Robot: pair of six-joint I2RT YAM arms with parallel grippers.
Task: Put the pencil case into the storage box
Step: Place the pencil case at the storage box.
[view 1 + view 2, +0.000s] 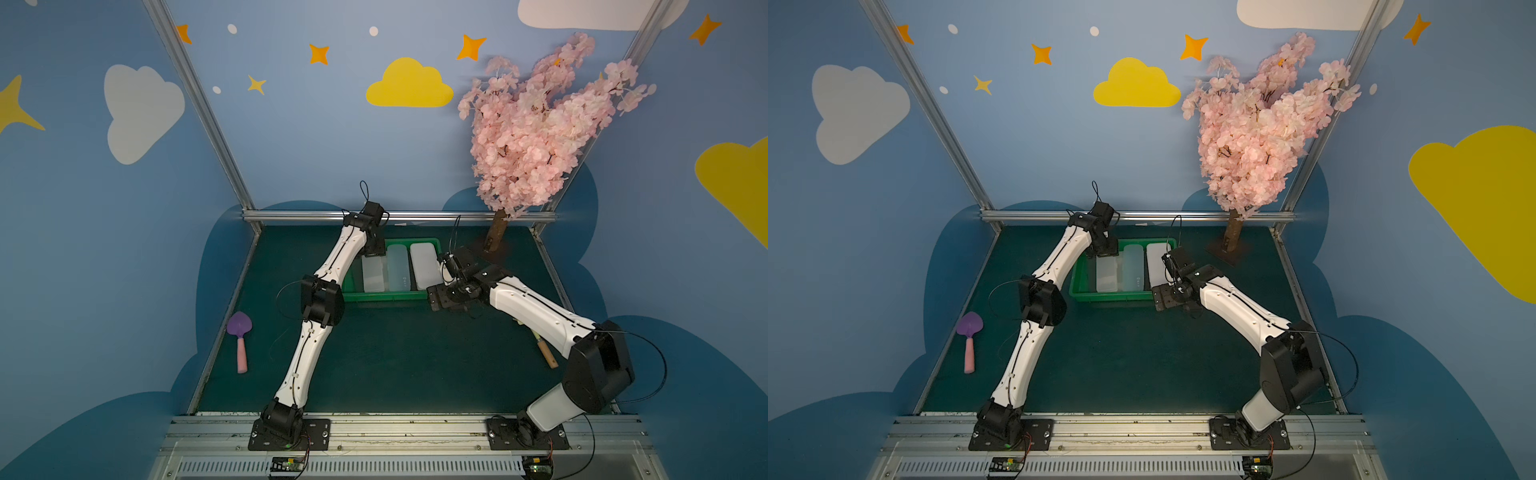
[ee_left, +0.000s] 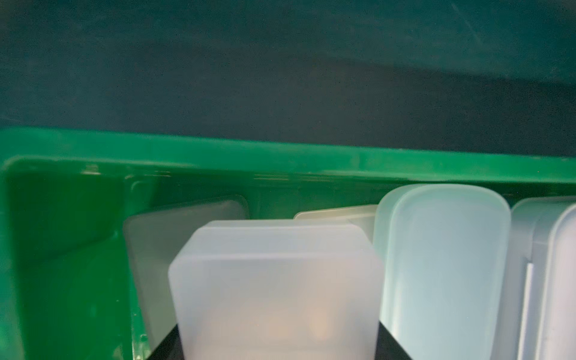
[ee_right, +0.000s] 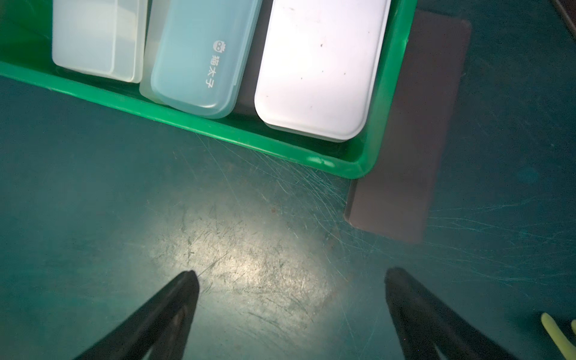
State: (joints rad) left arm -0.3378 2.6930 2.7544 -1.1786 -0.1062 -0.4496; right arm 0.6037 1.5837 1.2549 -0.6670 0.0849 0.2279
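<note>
The placing step is judged to be in hand; the pencil case (image 2: 274,280), a frosted clear one, is pinched by its end between the black jaws of the left claw (image 2: 277,343) at the bottom of the left wrist frame. In a top view the case (image 1: 372,274) is seen inside the storage box (image 1: 386,296), left of centre in the box and lengthwise down the frame, with the claw at its upper end.

Just to the right of it in the frame a teal case (image 2: 442,265) lies, close alongside; a white case (image 3: 321,65) is found further right, near the box's right wall. A second frosted piece (image 2: 187,224) is seen beneath and left of the held case, tilted; whether the held case rests on it cannot be told.

The next move is judged to call for the jaws to be spread, then for a straight lift, so that neither the teal neighbour nor the green rim (image 2: 280,156) is nudged; a little more lowering may be needed first.

The right claw (image 3: 290,280) is spread wide and empty over the scratched green mat (image 3: 249,249), below the box's lower right corner in the right wrist frame, well apart from the held case.
</note>
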